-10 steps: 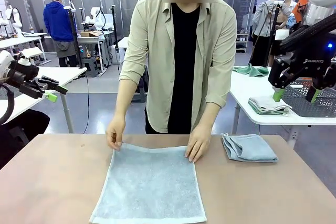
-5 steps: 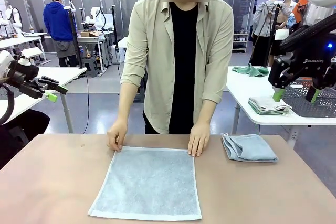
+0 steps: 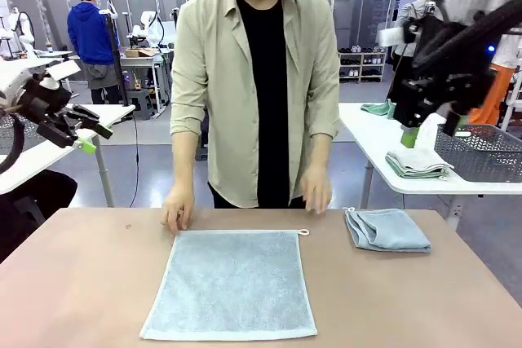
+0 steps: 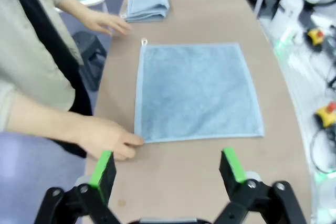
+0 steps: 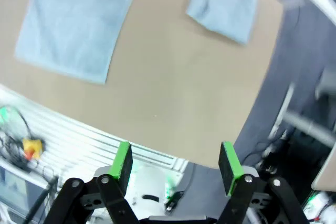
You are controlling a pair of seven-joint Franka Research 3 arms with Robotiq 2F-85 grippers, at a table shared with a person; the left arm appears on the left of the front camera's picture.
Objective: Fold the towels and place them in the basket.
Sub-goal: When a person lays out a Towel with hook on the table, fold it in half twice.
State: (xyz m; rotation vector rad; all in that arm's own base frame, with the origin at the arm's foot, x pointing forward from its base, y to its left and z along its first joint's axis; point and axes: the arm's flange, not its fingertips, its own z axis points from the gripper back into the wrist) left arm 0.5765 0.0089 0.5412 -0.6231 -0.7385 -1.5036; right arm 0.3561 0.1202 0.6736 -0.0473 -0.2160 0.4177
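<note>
Front view: one towel point(image 3: 231, 284) lies flat at 6 o'clock on the table point(image 3: 81, 283), with the person's hand point(image 3: 177, 216) touching its 11 o'clock corner. A folded towel point(image 3: 386, 229) sits at 3 o'clock. The basket point(image 3: 481, 151) — cut off by the frame edge — stands on a side table point(image 3: 367, 132) beyond. Both the left gripper point(image 3: 91, 138) and the right gripper point(image 3: 428, 129) — the latter blurred — hang with jaws apart, empty.

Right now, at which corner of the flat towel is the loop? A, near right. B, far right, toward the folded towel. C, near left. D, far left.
B: the loop sticks out of the flat towel at its far corner on the robot's right, the side where the folded towel lies.
</note>
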